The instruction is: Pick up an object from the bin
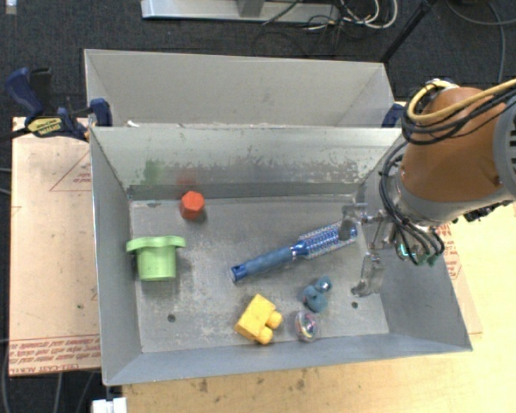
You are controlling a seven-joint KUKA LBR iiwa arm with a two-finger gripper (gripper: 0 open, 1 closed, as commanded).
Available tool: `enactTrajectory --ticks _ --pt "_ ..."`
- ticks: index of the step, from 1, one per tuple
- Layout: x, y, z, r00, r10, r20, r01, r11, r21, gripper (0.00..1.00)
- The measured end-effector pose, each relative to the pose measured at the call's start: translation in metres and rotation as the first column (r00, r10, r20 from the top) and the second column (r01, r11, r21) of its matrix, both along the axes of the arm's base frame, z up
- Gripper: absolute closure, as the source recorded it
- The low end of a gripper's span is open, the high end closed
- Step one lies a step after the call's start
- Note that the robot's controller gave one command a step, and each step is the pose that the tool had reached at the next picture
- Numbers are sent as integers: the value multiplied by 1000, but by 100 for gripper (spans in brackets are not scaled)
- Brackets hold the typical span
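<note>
Camera view put my gripper point(364, 282) at the bin's point(112, 231) three o'clock; open or closed, I couldn't tell. Blue brush point(288, 252) lay at its ten o'clock, a blurry blue-grey lump point(316, 295) at nine.

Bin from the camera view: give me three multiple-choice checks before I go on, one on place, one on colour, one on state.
1. Where in the bin is the gripper? A. left end B. right end C. far back corner on the left
2. The block near the front wall is: A. yellow B. red C. white
3. The blue brush is: A. standing on end B. lifted clear C. lying on the floor

Answers: B, it hangs by the right wall; A, the block is plainly yellow; C, the brush lies slantwise mid-bin.
</note>
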State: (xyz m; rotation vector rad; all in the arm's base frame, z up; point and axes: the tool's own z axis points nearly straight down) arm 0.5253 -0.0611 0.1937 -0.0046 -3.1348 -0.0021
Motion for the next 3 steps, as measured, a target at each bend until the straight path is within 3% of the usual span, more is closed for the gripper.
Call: enactTrajectory --ticks 1,2,3 --pt "86 21 -105 770 638 9 -638 770 0 0" --pt "87 21 -104 771 636 10 -636 771 -1 100" --pt "73 22 54 791 612 14 -612 791 -7 100"
